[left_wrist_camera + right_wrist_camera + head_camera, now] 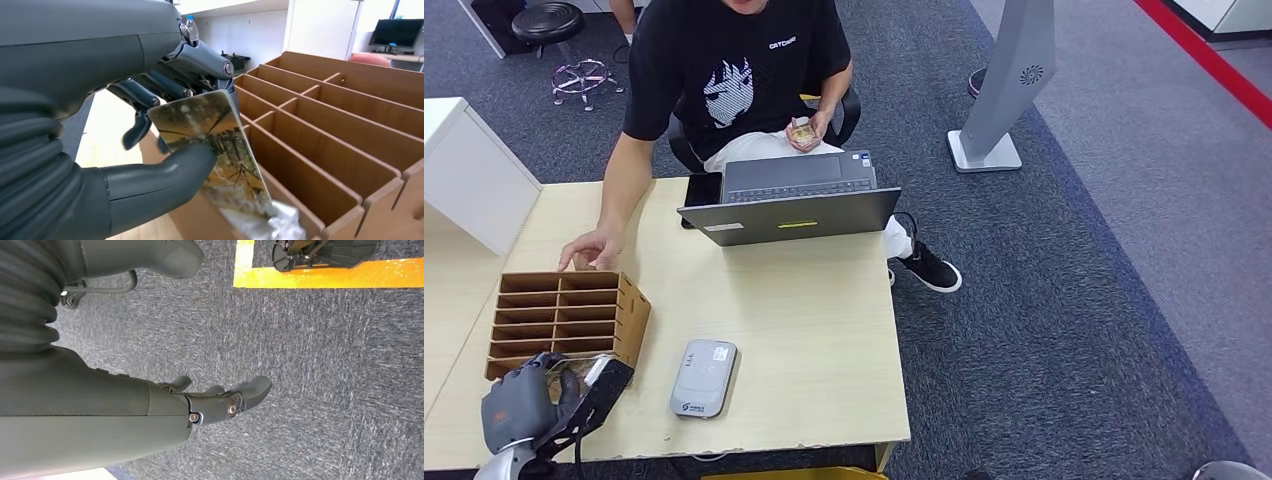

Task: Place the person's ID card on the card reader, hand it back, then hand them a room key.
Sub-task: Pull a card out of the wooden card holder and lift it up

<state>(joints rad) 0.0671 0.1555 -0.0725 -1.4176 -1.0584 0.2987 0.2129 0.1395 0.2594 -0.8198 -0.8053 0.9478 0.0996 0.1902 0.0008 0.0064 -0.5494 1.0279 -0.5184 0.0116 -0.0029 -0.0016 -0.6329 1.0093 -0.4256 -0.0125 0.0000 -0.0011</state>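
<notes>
- A light wooden table (804, 340) takes up the left half of the head view, with grey carpet (1074, 300) around it.
- A person (734, 80) in a black T-shirt sits at the table's twelve o'clock edge. One of their hands (592, 248) rests flat on the table; the other (809, 130) holds a small card-like item in their lap, too small to identify.
- An open grey laptop (794, 205) stands on the table in front of the person.
- A brown slotted card holder (564, 320) sits at nine o'clock on the table.
- A grey card reader (704, 378) lies flat at six o'clock, just beside the holder.
- The left hand (165, 120) pinches a room key (215, 150), a picture-printed card, between thumb and fingers at the holder's near end.
- The right hand (220, 400) hangs over the carpet, fingers loosely extended, grasping nothing.
</notes>
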